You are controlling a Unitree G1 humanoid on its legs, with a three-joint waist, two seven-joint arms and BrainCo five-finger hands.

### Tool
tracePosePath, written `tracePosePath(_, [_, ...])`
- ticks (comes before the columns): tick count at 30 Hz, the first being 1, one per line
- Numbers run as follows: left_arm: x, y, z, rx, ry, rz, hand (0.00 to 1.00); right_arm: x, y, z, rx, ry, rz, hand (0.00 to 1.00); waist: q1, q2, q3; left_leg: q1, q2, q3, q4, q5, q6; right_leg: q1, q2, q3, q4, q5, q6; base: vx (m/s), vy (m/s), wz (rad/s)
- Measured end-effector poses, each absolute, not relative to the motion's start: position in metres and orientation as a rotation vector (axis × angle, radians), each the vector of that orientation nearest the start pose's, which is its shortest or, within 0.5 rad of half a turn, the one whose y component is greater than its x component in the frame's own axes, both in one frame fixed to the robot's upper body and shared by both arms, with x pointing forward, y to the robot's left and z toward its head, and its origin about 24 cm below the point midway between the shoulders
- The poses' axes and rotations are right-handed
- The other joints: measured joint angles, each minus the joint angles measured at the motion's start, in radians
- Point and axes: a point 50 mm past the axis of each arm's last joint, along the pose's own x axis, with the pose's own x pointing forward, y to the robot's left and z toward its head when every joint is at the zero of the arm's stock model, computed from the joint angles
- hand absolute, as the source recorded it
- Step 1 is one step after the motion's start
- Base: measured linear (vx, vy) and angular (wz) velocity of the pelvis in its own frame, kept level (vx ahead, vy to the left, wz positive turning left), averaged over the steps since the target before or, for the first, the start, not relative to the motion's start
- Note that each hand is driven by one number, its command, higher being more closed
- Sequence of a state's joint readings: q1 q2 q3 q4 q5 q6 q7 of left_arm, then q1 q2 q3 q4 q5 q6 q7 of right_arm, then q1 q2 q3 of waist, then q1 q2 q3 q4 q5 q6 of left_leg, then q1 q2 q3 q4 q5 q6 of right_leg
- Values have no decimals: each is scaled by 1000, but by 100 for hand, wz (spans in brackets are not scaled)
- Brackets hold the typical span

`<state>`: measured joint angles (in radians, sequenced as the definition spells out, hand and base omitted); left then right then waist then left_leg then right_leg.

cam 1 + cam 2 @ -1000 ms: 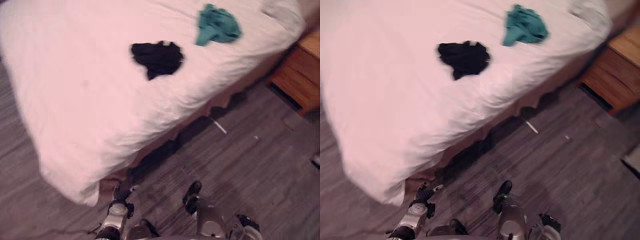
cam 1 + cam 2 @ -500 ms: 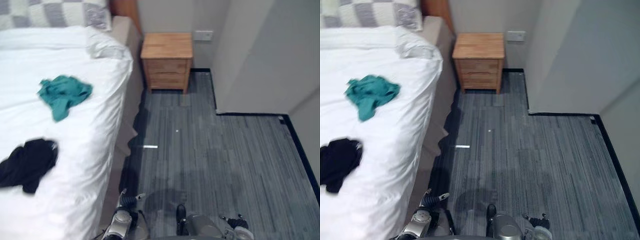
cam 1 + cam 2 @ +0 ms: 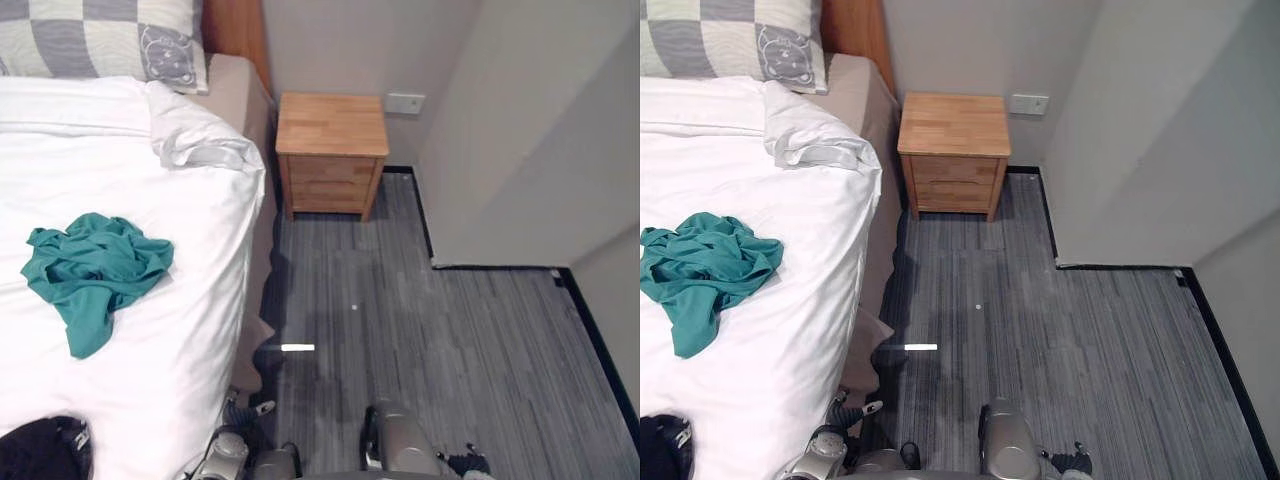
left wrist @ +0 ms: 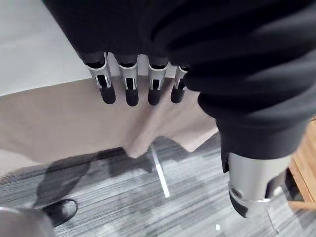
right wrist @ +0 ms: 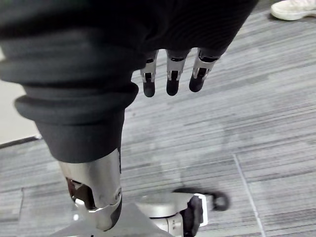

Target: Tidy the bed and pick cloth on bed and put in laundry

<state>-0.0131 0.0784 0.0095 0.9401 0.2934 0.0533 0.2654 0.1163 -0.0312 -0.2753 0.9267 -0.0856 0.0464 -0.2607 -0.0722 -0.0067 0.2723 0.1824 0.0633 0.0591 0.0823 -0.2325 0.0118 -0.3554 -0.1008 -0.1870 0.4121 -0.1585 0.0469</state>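
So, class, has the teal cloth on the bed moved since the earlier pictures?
No. The camera turned; the teal cloth still lies between the black cloth and the white pillow on the bed.

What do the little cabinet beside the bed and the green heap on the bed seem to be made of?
The cabinet looks like light wood, matte: warm tan with faint streaks on top, though it could be veneer. The green heap looks like soft, thin fabric, probably a garment: it lies crumpled in loose folds on the white bedding.
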Motion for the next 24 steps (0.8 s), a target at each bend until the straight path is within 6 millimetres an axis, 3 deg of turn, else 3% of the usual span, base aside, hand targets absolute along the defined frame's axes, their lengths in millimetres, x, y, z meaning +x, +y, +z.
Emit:
tracePosePath(1, [155, 194, -137, 484, 922, 155, 0, 97, -214, -152, -109, 1078, -495, 0, -13, -1, 2, 35, 11, 10, -29, -16, -26, -1, 3, -40, -215, 88, -6, 788, -151, 42])
tracePosePath(2, [154, 194, -137, 497, 924, 147, 0, 102, -215, -151, -110, 1066, -493, 0, -23, 0, 5, 78, 30, 25, -43, -36, -60, -9, 17, -63, -235, 223, -25, 701, -143, 31])
tracePosePath(3, [152, 195, -138, 504, 930, 145, 0, 104, -214, -150, -107, 1061, -492, 0, -24, 7, 4, 97, 43, 37, -46, -37, -69, 4, 30, -71, -237, 282, -58, 762, -139, -18])
tracePosePath(4, [148, 191, -141, 475, 946, 155, 0, 109, -221, -148, -123, 1044, -503, 0, -9, 53, 4, 109, 89, 83, -14, -12, -139, 7, 70, -81, -193, 272, -101, 756, -140, -41])
tracePosePath(5, [148, 185, -141, 447, 950, 163, 0, 110, -222, -147, -115, 1039, -511, 0, -4, 50, 11, 78, 103, 112, 120, 17, -191, 21, 72, -93, -145, 223, -107, 727, -172, -44])
tracePosePath(6, [147, 183, -142, 422, 955, 177, 0, 109, -222, -147, -112, 1039, -517, 0, -3, 53, 16, 42, 118, 122, 246, 44, -200, 50, 82, -104, -130, 197, -108, 660, -270, -41])
tracePosePath(7, [139, 182, -143, 369, 972, 222, 0, 106, -226, -145, -128, 1032, -518, 0, 9, 69, 17, -77, 180, 135, 612, 227, -130, 154, 112, -108, -158, 152, -130, 638, -250, -64])
tracePosePath(8, [133, 178, -144, 322, 972, 254, 0, 109, -228, -141, -148, 1003, -512, 0, 22, 73, 16, -183, 231, 120, 861, 321, -114, 237, 144, -66, -208, 122, -127, 632, -195, -90])
tracePosePath(9, [137, 178, -141, 314, 947, 263, 0, 109, -229, -141, -152, 997, -514, 0, 36, 77, 17, -244, 255, 120, 982, 277, -113, 280, 164, -37, -230, 112, -128, 604, -75, -131])
tracePosePath(10, [146, 180, -135, 315, 895, 271, 0, 122, -225, -138, -156, 966, -491, 0, 63, 74, 16, -342, 274, 126, 1098, 195, -120, 351, 176, 21, -271, 110, -131, 702, -73, -142])
tracePosePath(11, [152, 182, -131, 307, 864, 282, 0, 129, -216, -137, -153, 952, -458, 0, 78, 46, 22, -403, 275, 146, 1064, 150, -122, 410, 168, 55, -316, 110, -131, 692, -71, -135])
tracePosePath(12, [154, 182, -129, 299, 850, 286, 0, 131, -211, -138, -149, 950, -440, 0, 88, 45, 19, -427, 275, 155, 1012, 130, -125, 442, 165, 67, -341, 109, -129, 574, -40, -104])
tracePosePath(13, [156, 182, -127, 289, 834, 295, 0, 133, -204, -138, -131, 947, -423, 0, 95, 26, 19, -452, 265, 173, 888, 107, -117, 489, 152, 82, -380, 96, -107, 525, 72, -89])
tracePosePath(15, [154, 176, -130, 277, 849, 284, 0, 135, -198, -141, -135, 967, -396, 0, 97, 48, -1, -460, 190, 206, 406, 131, -125, 547, 124, 98, -422, 49, -53, 503, 132, -77])
tracePosePath(16, [151, 173, -132, 269, 865, 279, 0, 135, -199, -140, -154, 966, -385, 0, 98, 67, -13, -457, 173, 228, 286, 194, -112, 555, 127, 104, -421, 32, -40, 564, 234, -28])
tracePosePath(17, [153, 176, -132, 275, 866, 282, 0, 135, -197, -142, -170, 979, -371, 0, 103, 47, -21, -443, 130, 281, 241, 263, -8, 585, 93, 99, -408, -1, -18, 721, 274, 40])
tracePosePath(18, [154, 182, -132, 304, 864, 281, 0, 130, -190, -146, -159, 1008, -357, 0, 103, -1, -38, -410, 80, 323, 184, 259, 15, 598, 54, 38, -393, 7, -3, 729, 258, 58])
tracePosePath(19, [153, 183, -132, 308, 864, 281, 0, 129, -189, -146, -158, 1012, -354, 0, 105, -5, -40, -405, 73, 322, 178, 256, 17, 600, 50, 30, -390, 10, 1, 580, 190, 92])
tracePosePath(20, [151, 186, -132, 317, 868, 284, 0, 126, -181, -150, -167, 1041, -325, 0, 116, -26, -48, -371, 35, 302, 156, 224, 35, 600, 31, -21, -309, 13, 17, 435, 148, 67])
tracePosePath(21, [150, 186, -132, 317, 870, 285, 0, 125, -181, -151, -177, 1048, -317, 0, 115, -27, -47, -352, 26, 291, 144, 215, 38, 587, 25, -43, -239, 8, 26, 519, 203, 114])
tracePosePath(22, [147, 186, -134, 309, 885, 286, 0, 126, -184, -151, -194, 1047, -312, 0, 113, -27, -47, -296, -8, 234, 90, 209, 40, 509, -9, -78, 18, 21, 48, 487, 172, 134])
tracePosePath(23, [143, 183, -137, 305, 902, 277, 0, 131, -186, -149, -204, 1034, -301, 0, 108, -24, -46, -236, -21, 170, 39, 206, 44, 393, -53, -71, 312, 94, 77, 467, 122, 143])
tracePosePath(24, [142, 184, -138, 312, 909, 273, 0, 134, -186, -148, -215, 1025, -290, 0, 105, -22, -44, -219, -30, 135, 30, 202, 46, 356, -54, -53, 394, 71, 68, 448, 12, 187])
